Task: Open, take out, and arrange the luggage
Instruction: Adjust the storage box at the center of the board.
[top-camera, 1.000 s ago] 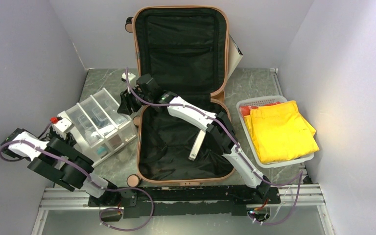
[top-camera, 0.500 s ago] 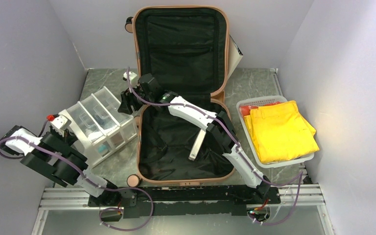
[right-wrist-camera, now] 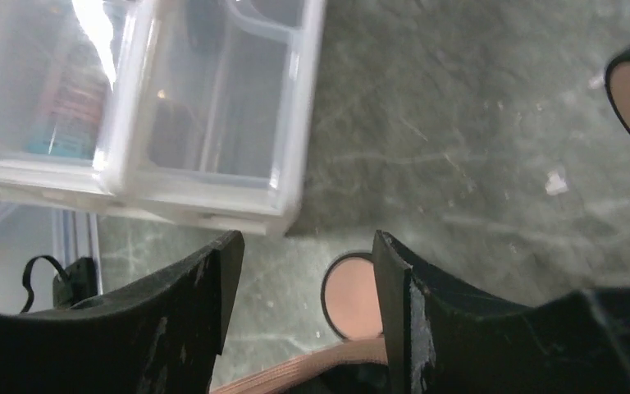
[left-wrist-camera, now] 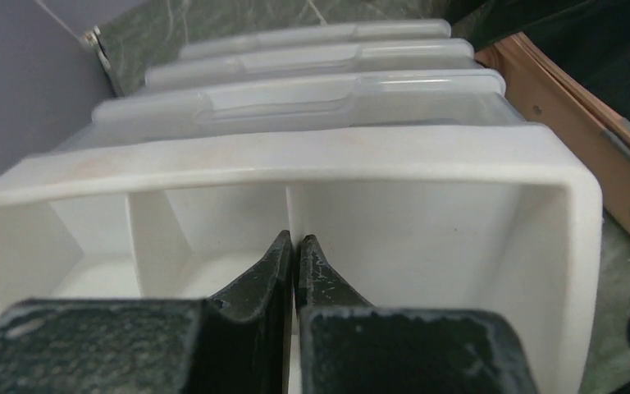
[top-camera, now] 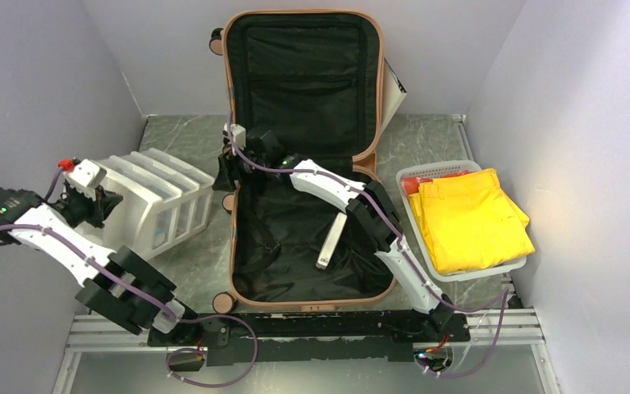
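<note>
The salmon-pink luggage [top-camera: 303, 82] lies open in the middle, lid propped against the back wall, black lining showing. Its rim [left-wrist-camera: 574, 123] borders the left wrist view. A slim silver bar [top-camera: 332, 240] lies in the lower half. My left gripper [top-camera: 90, 201] [left-wrist-camera: 295, 242] is shut on an inner divider of a white-and-clear compartment organizer [top-camera: 160, 201] [left-wrist-camera: 336, 156], which is tipped on its side left of the luggage. My right gripper [top-camera: 228, 176] [right-wrist-camera: 308, 246] hangs open over the luggage's left edge, above a pink-capped wheel [right-wrist-camera: 349, 300], holding nothing.
At the right, a white basket [top-camera: 414, 213] holds folded yellow cloth [top-camera: 472, 217] with something red under it. The organizer's clear drawers [right-wrist-camera: 205, 107] lie close to my right fingers. Grey walls close in the left, back and right sides.
The left gripper closed on the organizer's divider and pulled it up, tipping it onto its side. The right gripper drew back toward the luggage's edge and opened wider.
</note>
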You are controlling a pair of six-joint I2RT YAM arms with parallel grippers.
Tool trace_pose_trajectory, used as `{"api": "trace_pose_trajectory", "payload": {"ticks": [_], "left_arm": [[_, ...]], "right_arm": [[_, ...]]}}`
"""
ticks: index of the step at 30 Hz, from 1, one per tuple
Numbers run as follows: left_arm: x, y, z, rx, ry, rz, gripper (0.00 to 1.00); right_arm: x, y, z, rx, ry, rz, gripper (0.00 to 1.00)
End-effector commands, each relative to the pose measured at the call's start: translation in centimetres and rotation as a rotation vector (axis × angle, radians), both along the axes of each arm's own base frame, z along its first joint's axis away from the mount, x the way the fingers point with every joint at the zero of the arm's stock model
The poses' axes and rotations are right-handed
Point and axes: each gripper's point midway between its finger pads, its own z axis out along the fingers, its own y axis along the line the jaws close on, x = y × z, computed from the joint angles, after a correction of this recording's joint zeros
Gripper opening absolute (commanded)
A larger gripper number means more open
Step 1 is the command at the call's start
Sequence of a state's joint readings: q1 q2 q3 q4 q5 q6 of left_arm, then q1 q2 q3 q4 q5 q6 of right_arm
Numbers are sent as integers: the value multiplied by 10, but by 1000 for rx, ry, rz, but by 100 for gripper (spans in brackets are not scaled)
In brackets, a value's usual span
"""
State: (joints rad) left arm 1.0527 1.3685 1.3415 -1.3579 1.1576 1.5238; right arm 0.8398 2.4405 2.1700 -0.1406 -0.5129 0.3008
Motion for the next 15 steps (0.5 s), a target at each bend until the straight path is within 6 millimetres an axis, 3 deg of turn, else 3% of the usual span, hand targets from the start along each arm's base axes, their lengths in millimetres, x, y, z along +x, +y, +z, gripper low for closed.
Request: {"api": "trace_pose_trajectory", "payload": {"ticks": [1,4,9,15], "left_arm": [[35,-20,68,49,-236,-31,5],[47,-24,67,82,-249,24,5],[59,-32,75,73,-233,31,5],[79,-24,76,16,-193,53,5]], "right_arm": [[-38,12,-13,56,135,134,62],[-48,22,-13,73,126,169,62],[-45,34,8,119,57,189,62],[-43,37,27,131,-16,194,62]]}}
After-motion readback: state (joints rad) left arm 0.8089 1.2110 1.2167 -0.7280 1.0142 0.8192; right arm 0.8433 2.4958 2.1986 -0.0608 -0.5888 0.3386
